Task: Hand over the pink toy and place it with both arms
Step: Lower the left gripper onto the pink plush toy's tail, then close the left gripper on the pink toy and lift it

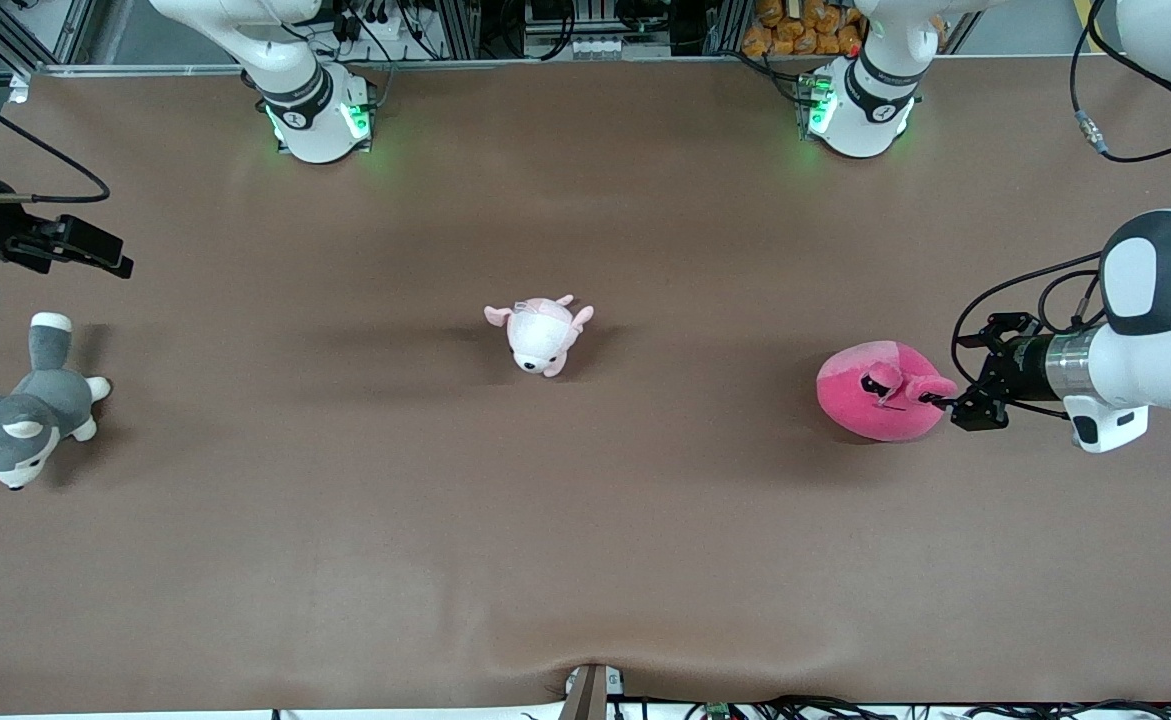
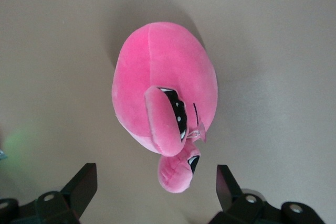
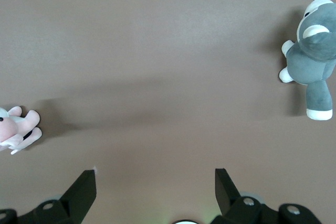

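Pink toy (image 2: 157, 82) on the table (image 2: 273, 35), left gripper (image 2: 156, 182) fingers (image 2: 84, 182) spread, still well above it

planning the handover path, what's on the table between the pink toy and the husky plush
In the front view, only the small pale-pink-and-white plush lies between the pink toy and the husky plush, around mid-table; the rest is bare brown table.

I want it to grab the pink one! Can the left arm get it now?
Probably yes. The left gripper is open well above the pink toy with nothing between its fingers yet and nothing in the way.
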Robot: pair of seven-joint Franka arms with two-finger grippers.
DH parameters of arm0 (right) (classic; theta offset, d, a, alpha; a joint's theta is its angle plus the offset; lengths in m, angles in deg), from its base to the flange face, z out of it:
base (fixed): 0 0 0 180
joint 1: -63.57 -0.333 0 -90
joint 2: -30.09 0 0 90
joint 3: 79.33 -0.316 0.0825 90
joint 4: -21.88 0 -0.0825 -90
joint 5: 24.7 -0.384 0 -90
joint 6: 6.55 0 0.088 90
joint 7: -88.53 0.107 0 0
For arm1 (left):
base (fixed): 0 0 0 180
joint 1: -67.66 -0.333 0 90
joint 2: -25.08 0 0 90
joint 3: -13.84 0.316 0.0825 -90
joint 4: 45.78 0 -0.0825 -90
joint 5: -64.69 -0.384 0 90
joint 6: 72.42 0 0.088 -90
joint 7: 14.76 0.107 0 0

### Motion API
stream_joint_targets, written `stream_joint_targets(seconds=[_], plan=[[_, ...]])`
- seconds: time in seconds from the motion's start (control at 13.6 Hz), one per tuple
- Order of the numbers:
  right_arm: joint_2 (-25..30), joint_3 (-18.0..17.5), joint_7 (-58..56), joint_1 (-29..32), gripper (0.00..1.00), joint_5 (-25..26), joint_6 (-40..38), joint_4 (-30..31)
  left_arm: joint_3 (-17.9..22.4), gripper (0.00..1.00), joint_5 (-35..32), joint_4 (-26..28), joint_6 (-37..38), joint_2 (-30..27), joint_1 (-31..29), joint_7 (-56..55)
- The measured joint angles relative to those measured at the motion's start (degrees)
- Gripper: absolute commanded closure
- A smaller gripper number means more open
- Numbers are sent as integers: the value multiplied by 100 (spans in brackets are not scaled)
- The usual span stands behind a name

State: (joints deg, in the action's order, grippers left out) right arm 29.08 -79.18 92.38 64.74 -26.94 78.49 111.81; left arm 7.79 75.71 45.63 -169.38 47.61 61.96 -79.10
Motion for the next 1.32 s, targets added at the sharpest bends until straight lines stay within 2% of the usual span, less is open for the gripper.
stream_joint_targets(seconds=[0.29, 0.51, 0.81, 1.03, 1.32], plan=[[-3, 0, 0, 0, 0, 0, 9, 0, 24, 0, 501, -6, -43, 226, -206, -129], [-5, -2, 0, 0, 0, 0, 10, 0, 27, 1, 609, -12, -73, 386, -345, -129], [-17, -5, 1, 0, 0, 0, 19, 0, 31, 15, 651, -15, -104, 515, -413, -129], [-30, -10, 3, 0, 0, 0, 20, 0, 31, 37, 652, -16, -104, 553, -438, -129], [-104, -32, 6, -7, 0, -5, 32, 0, 31, 47, 652, -15, -104, 617, -439, -129]])
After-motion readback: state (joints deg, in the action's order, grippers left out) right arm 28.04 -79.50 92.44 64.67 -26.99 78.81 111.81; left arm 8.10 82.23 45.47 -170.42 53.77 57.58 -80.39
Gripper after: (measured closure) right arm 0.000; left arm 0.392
